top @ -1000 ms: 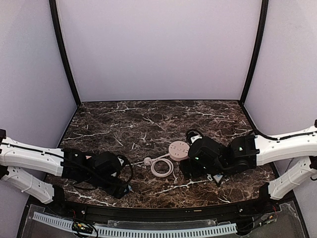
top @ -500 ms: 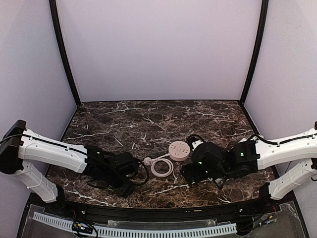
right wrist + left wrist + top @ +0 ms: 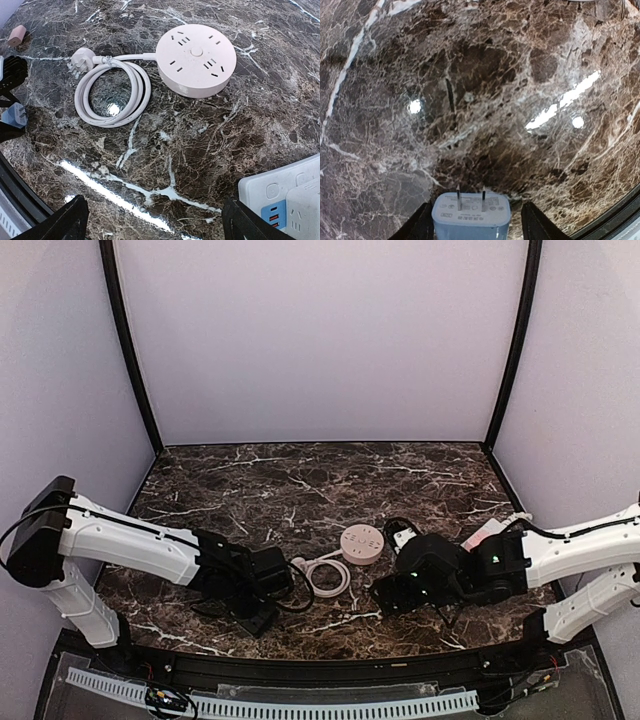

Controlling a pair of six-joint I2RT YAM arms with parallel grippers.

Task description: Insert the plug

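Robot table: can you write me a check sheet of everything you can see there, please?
Surface: dark marble table, shiny, with spots of light glare.
Job's things: small blue plug, prongs pointing forward; round white socket hub lying flat mid-table.
Clutter: small pink block; white power strip near the right arm.
Grippers: left gripper has a finger on each side of the blue plug, firm grip not certain; right gripper open, holding nothing.
Cables: white cord coiled beside the hub, its end plug lying loose on the table.
Surroundings: plain pale walls, black corner posts.
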